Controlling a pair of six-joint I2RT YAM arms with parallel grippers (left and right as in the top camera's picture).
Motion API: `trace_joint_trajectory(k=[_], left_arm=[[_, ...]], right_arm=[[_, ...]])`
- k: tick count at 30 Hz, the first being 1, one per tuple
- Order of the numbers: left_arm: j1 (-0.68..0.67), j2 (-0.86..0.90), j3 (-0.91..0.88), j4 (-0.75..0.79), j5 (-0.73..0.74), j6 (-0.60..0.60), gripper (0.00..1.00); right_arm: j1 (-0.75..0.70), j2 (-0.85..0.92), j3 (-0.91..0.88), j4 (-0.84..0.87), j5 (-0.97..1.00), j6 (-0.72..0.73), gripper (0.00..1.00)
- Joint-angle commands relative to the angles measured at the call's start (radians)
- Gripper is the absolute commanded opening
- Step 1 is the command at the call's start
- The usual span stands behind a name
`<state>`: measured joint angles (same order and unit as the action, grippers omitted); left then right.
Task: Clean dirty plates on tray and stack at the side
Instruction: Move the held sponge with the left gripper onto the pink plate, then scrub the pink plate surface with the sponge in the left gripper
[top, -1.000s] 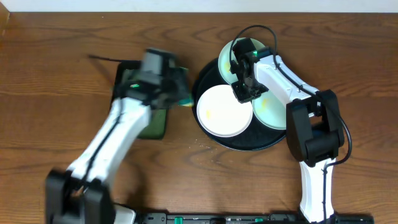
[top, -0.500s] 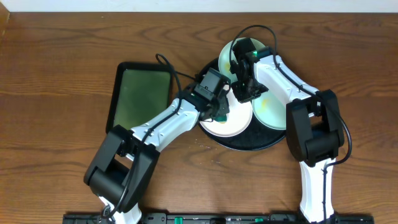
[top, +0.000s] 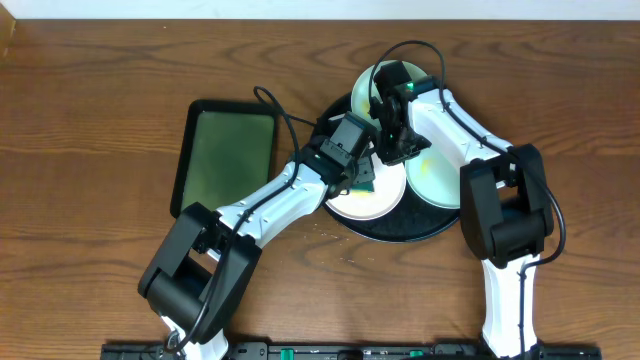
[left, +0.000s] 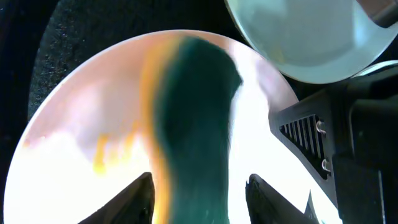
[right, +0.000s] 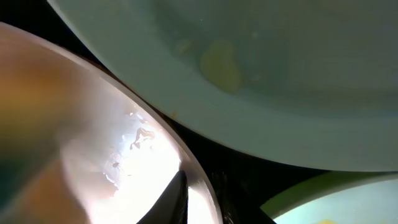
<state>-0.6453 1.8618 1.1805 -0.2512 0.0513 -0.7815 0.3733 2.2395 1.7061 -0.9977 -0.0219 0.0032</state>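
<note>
Though blurred, white plate (left: 68, 130) under green sponge (left: 193, 106), seemingly in left end effector (left: 200, 193).

From overhead, buried under the left gripper (top: 362, 178) and its forearm: much of the white plate (top: 378, 206). Covered likewise by the right arm: parts of the upper mint plate (top: 361, 95), the right-hand mint plate (top: 432, 185) and the tray (top: 400, 232).

In the left wrist view, between the fingers (left: 138, 194): a dark green smear (left: 196, 118) with a yellow edge, too blurred to name. White plate glared out and cut off at the bottom edge.

Right gripper (top: 392, 150): jaws lost under the wrist, spread impossible to tell.
</note>
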Motion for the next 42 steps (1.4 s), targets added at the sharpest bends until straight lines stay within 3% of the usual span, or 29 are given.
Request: trace_joint_trajectory(k=[1, 12, 18, 27, 30, 33, 37, 42], left_arm=[[0.001, 0.018, 0.004, -0.005, -0.019, 0.002, 0.52], [0.002, 0.018, 0.005, -0.009, -0.021, 0.029, 0.52], [0.001, 0.018, 0.005, -0.009, -0.094, 0.051, 0.52], [0.001, 0.07, 0.004, 0.013, -0.116, 0.051, 0.43], [-0.001, 0.096, 0.004, 0.014, -0.116, 0.051, 0.34], [0.0, 0.11, 0.005, 0.014, -0.116, 0.051, 0.32], [0.0, 0.111, 0.005, 0.014, -0.116, 0.051, 0.08], [0.001, 0.105, 0.005, -0.004, -0.121, 0.055, 0.08]], right_arm=[[0.006, 0.021, -0.05, 0.021, -0.065, -0.001, 0.18], [0.006, 0.021, -0.099, 0.063, -0.065, -0.001, 0.17], [0.006, 0.021, -0.099, 0.063, -0.066, -0.001, 0.16], [0.006, 0.021, -0.099, 0.065, -0.114, -0.001, 0.16], [0.006, 0.021, -0.099, 0.069, -0.114, -0.001, 0.17], [0.006, 0.021, -0.099, 0.075, -0.114, -0.001, 0.17], [0.006, 0.021, -0.099, 0.084, -0.114, -0.001, 0.17], [0.005, 0.021, -0.099, 0.085, -0.114, -0.001, 0.18]])
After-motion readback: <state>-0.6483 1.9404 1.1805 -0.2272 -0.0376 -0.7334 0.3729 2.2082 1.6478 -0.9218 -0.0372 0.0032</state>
